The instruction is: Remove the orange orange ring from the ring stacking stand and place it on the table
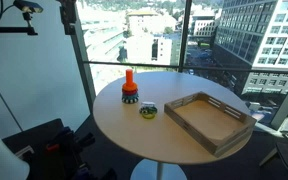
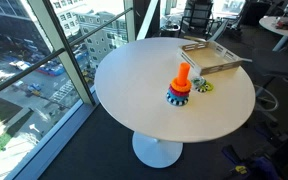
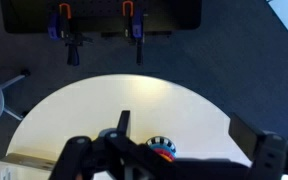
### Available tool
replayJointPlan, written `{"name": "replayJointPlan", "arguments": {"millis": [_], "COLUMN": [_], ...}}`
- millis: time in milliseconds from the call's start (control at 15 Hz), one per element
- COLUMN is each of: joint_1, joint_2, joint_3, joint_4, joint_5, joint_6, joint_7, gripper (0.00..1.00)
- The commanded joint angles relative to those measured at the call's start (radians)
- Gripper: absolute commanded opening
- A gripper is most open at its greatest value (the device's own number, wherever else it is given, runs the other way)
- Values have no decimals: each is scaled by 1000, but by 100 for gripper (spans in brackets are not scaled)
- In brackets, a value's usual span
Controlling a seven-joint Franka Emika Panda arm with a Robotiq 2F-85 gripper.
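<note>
The ring stacking stand (image 1: 130,86) is upright on the round beige table (image 1: 114,125), near its edge. Its orange peg sticks up, and the orange ring (image 2: 181,88) sits on the peg above red and blue rings and a black-and-white striped base. The stand also shows in the wrist view (image 3: 160,148), from above, with a bit of the orange ring (image 3: 166,153) showing. My gripper (image 3: 189,128) is open and empty, high above the table, with the stand below and between its fingers. The gripper is out of the second exterior view.
A yellow-green ring (image 1: 147,109) lies on the table next to the stand and also shows in an exterior view (image 2: 201,87). A wooden tray (image 1: 209,120) stands beyond it. Glass walls (image 1: 104,40) run close behind the table.
</note>
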State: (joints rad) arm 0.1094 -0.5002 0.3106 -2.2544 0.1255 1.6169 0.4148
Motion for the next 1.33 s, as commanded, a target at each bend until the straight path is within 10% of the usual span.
{"name": "replayJointPlan", "arguments": {"millis": [0,1267], "joint_1": [12,-13], "joint_2": [3,104], "joint_3": [-10,-81], "joint_4": [2,14], "joint_5": [-5,-60], "joint_6": [-1,166], "joint_7": [5,-59], "gripper": [100,100]}}
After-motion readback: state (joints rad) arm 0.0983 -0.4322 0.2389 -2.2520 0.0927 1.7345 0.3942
